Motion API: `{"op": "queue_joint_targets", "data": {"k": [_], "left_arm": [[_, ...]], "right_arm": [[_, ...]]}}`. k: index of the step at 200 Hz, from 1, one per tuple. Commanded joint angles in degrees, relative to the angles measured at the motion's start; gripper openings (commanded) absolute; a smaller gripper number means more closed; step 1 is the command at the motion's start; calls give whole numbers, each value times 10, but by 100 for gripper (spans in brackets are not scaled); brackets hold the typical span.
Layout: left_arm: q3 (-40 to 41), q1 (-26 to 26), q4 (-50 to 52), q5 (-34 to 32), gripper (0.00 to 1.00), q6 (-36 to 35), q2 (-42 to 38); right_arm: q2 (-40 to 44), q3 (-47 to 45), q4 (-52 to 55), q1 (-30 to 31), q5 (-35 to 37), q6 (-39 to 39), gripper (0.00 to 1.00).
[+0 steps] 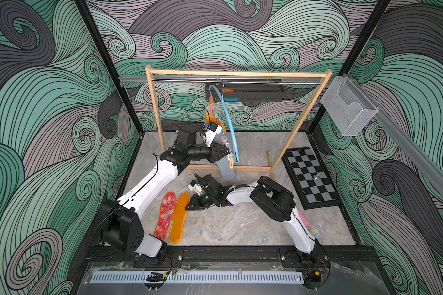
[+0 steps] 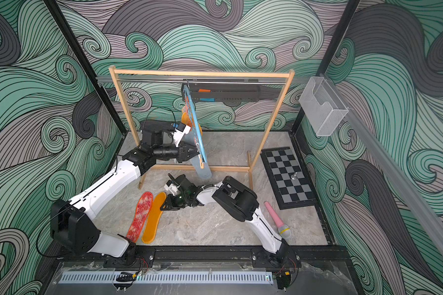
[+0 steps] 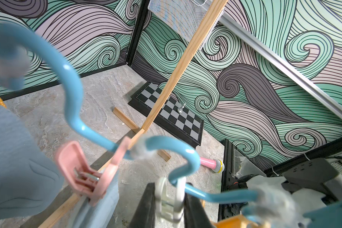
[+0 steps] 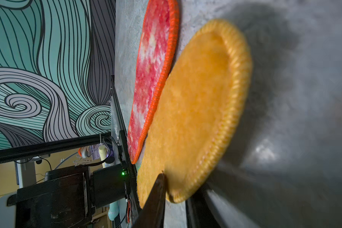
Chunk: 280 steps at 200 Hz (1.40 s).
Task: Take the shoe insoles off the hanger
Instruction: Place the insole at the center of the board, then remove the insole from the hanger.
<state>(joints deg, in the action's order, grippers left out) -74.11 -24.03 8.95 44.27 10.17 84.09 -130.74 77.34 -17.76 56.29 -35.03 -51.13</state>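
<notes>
The light blue hanger [image 1: 228, 120] [image 2: 193, 120] hangs tilted from the rack's metal rod. A grey-blue insole [image 1: 225, 168] [image 3: 14, 158] and an orange insole [image 1: 207, 118] still hang from its clips, one clip pink [image 3: 81, 171]. My left gripper [image 1: 225, 152] [image 3: 170, 207] is shut on a white clip [image 3: 170, 199] of the hanger. On the floor lie a red-white insole [image 1: 165, 215] [image 4: 152, 65] and an orange insole [image 1: 179, 219] [image 4: 195, 102] side by side. My right gripper [image 1: 187, 207] [image 4: 176, 205] is low at the orange one's far end, open a little, floor showing between its fingers.
The wooden rack [image 1: 238, 74] stands across the back, with its foot bar on the floor. A chessboard [image 1: 311, 176] with one metal piece [image 1: 317, 175] lies at the right. A pink stick [image 2: 275, 217] lies beside the right arm. A mesh basket [image 1: 348, 107] hangs on the right wall.
</notes>
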Motion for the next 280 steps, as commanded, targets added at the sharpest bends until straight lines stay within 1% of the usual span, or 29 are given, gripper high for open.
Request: {"op": "queue_joint_targets", "data": {"k": [1, 9, 29, 60, 83, 112, 133, 154, 179, 202, 231, 252, 280], "left_arm": [[0, 4, -13, 13, 0, 4, -11], [0, 4, -14, 13, 0, 5, -11], [-1, 3, -14, 14, 0, 5, -10], [0, 4, -14, 14, 0, 4, -11], [0, 4, -13, 14, 0, 4, -11], [0, 4, -13, 13, 0, 2, -13], [0, 4, -13, 12, 0, 1, -14], [0, 4, -13, 13, 0, 1, -13], [2, 5, -9, 11, 0, -2, -14], [3, 5, -8, 7, 0, -5, -13], [1, 4, -8, 9, 0, -5, -12], [0, 5, -9, 10, 0, -3, -12], [0, 6, -10, 11, 0, -2, -13]], "right_arm": [[-3, -4, 43, 3, 21, 11, 31], [6, -10, 48, 2, 32, 19, 37], [30, -22, 80, 2, 59, 52, 46], [68, -42, 150, -2, 140, 120, 52], [93, -61, 170, -3, 164, 152, 52], [140, -113, 156, 2, 146, 195, 49], [195, -188, 131, 11, 143, 218, 48], [270, -286, 76, 15, 133, 233, 46], [380, -379, 78, 23, 155, 270, 45], [511, -453, 108, 26, 177, 301, 44], [717, -536, 175, 27, 215, 324, 44], [884, -595, 219, 29, 238, 331, 43], [1077, -644, 302, 29, 262, 341, 42]]}}
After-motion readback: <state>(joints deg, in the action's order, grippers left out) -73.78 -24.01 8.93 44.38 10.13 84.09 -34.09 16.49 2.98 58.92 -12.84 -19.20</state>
